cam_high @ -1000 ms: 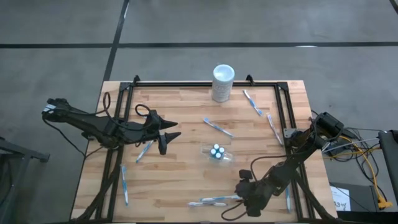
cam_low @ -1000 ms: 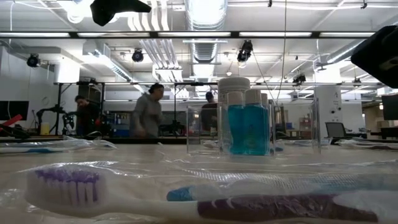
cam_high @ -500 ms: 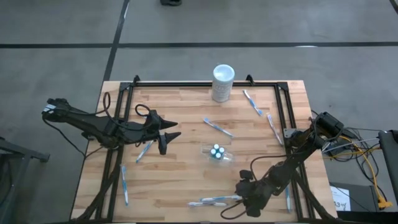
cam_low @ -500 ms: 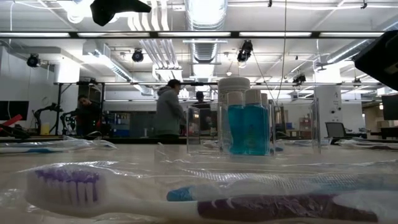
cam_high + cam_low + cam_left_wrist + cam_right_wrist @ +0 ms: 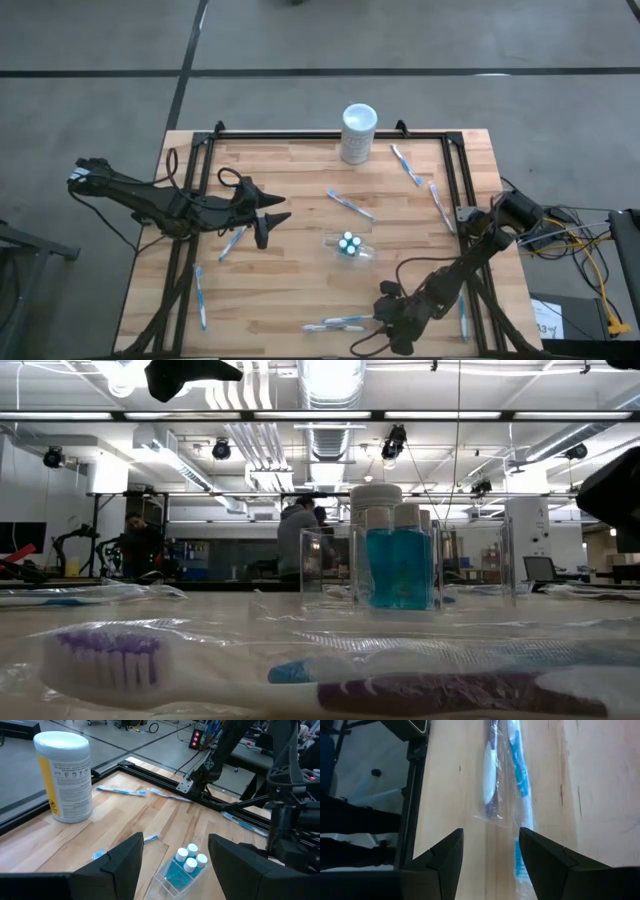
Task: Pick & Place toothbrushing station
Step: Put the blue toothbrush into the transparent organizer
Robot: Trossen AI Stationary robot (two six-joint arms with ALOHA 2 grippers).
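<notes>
The right gripper (image 5: 378, 318), fingers spread, hung above bagged toothbrushes (image 5: 335, 324) near the cup (image 5: 347, 245); the left gripper (image 5: 268, 222) waited spread beside it

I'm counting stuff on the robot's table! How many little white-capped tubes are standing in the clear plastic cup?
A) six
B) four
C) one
B: the left wrist view shows four white caps grouped together in the clear plastic cup, and the high view shows the same small cluster of tubes near the middle of the table.
</notes>
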